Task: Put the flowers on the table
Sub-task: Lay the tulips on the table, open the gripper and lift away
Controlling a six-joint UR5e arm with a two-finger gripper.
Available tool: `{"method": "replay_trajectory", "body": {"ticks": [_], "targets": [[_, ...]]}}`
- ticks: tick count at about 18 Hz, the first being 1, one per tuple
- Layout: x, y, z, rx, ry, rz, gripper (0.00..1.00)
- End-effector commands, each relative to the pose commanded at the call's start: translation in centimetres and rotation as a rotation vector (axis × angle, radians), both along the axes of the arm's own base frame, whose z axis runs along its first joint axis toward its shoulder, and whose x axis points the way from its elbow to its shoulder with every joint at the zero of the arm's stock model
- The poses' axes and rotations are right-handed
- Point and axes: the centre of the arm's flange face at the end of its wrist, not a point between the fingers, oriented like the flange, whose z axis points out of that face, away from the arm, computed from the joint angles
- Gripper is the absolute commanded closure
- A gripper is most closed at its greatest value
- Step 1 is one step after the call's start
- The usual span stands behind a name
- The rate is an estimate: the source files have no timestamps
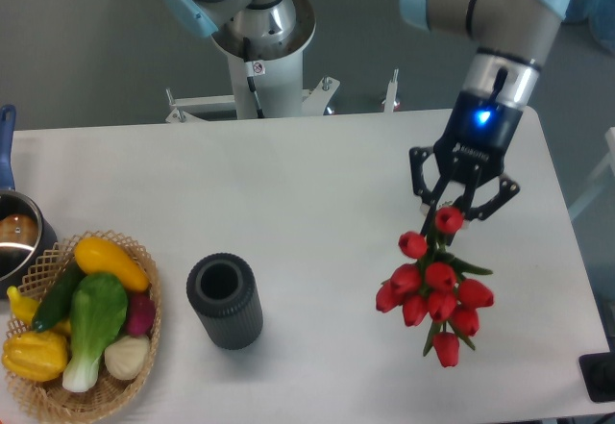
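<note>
The flowers (pixel 432 294), a bunch of red tulips with green stems, are at the right of the white table (pixel 317 203). Their heads point toward the front edge and their stems run up into my gripper (pixel 452 214). The gripper points down from the arm at the back right, and its fingers close in around the stem end of the bunch, with one tulip head right at the fingertips. Most of the stems are hidden under the gripper. I cannot tell whether the heads rest on the table or hang just above it.
A black ribbed vase (pixel 224 301) stands empty, front centre-left. A wicker basket (pixel 82 386) of vegetables is at the front left corner, and a pot (pixel 14 236) at the left edge. The arm's base (pixel 259 49) stands behind the table.
</note>
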Motion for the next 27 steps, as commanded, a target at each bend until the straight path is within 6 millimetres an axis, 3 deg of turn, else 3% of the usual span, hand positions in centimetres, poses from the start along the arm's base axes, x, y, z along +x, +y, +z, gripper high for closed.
{"method": "replay_trajectory", "body": {"ticks": [5,10,12,13,15,16,27], "targets": [[0.2,1.4,-4.1,-0.042,-0.059,-0.018,0.59],[-0.4,1.7,-6.8,-0.059,-0.095,-0.022,0.59],[-0.5,1.7,-6.5,-0.056,-0.089,-0.022,0.59],[-0.7,1.7,-6.3,-0.054,-0.083,-0.021,0.53],[-1.6,1.4,-5.6,-0.064,-0.033,-0.029,0.05],[-1.9,1.1,-5.4,-0.096,0.001,-0.037,0.01],[-2.6,-1.1,-3.5,-0.329,0.115,0.066,0.00]]}}
